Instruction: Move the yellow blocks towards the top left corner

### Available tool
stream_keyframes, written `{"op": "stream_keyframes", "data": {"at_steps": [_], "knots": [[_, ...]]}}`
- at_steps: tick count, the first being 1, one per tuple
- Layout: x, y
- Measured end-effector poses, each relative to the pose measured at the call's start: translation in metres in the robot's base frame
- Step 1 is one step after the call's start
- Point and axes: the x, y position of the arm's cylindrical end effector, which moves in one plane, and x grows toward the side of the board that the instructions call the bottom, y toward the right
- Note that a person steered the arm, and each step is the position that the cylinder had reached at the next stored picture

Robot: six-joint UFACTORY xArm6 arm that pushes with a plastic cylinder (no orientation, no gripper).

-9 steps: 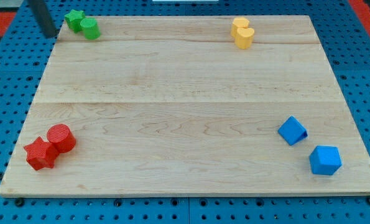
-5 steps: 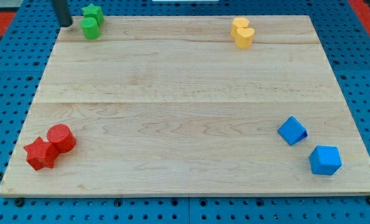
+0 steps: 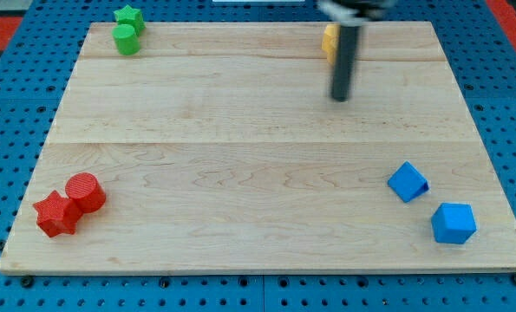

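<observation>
A pale wooden board with visible grain and faint plank seams lies on a blue pegboard surface dotted with round holes; a strip of red shows at the view's top corners.

Near the board's top edge, right of centre, a sliver of yellow block shows; most of it is hidden behind the dark rod, so its shape, and whether it is one block or two, cannot be told; the colour is a warm, matte yellow.

The rod comes down from the view's top, blurred, dark and straight; my tip sits on bare wood just below the yellow block and a little to its right; whether the rod touches the yellow cannot be told; the tool is a plain rod with nothing to open or close.

At the top left corner sit a green star and a green cylinder, touching, the star above; both look ridged like printed plastic.

At the bottom left, a red star and a red cylinder touch.

At the bottom right, two blue blocks with angular faces sit near each other: the upper blue block and the lower blue block.
</observation>
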Motion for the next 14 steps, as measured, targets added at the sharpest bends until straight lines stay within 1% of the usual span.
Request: {"op": "stream_keyframes", "data": {"at_steps": [1, 2, 3, 4, 5, 6, 7, 8, 9, 10, 11, 12, 13, 14], "knots": [[-0.047, 0.036], [-0.093, -0.021], [-0.119, -0.081], [-0.122, -0.052], [-0.15, -0.022], [-0.149, -0.055], [-0.137, -0.162], [-0.134, -0.218], [-0.132, -0.206], [-0.127, -0.273], [-0.091, -0.303], [-0.074, -0.221], [-0.007, -0.119], [-0.013, -0.012]]}}
